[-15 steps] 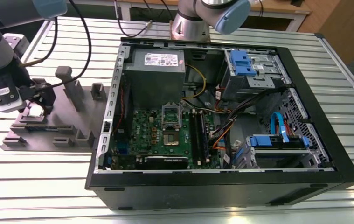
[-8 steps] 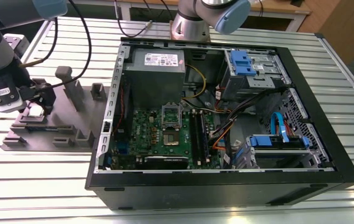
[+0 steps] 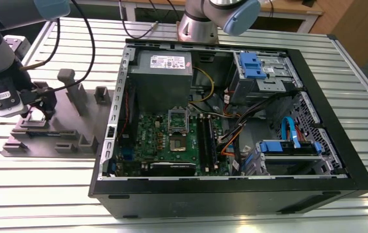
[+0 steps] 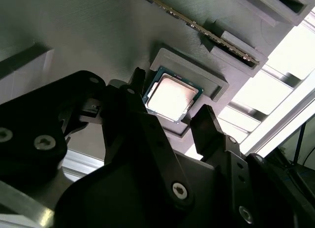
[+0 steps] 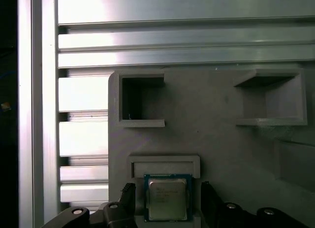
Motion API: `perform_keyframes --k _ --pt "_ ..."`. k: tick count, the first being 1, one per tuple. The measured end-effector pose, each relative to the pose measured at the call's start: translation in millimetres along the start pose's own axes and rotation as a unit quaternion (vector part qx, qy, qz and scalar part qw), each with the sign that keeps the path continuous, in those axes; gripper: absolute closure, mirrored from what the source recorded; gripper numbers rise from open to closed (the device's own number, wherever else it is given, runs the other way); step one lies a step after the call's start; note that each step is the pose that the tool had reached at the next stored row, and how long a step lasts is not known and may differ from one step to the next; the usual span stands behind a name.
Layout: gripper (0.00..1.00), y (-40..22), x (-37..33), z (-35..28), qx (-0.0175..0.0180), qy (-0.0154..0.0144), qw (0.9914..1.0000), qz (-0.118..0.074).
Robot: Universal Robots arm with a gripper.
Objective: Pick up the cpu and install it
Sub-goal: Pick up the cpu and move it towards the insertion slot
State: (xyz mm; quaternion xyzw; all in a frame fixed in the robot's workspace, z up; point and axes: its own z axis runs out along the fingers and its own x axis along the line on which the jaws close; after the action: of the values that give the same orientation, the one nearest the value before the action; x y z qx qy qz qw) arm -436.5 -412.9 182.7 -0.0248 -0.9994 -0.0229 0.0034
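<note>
While the spread gripper [image 4: 171,95] straddles the chip [image 5: 167,198], centring matters. It should close squarely on opposite edges.

black gripper [image 4: 171,96] spread, one finger each side of the flat square silver-topped cpu [image 4: 170,99], which is seated in a raised recess of the grey plastic fixture [image 4: 98,36].
</note>
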Motion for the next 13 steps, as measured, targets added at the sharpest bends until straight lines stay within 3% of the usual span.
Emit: perform_keyframes --k 13 --pt "0.36 -0.1 1.4 0.5 0.0001 -0.0002 1.00000 0.000"
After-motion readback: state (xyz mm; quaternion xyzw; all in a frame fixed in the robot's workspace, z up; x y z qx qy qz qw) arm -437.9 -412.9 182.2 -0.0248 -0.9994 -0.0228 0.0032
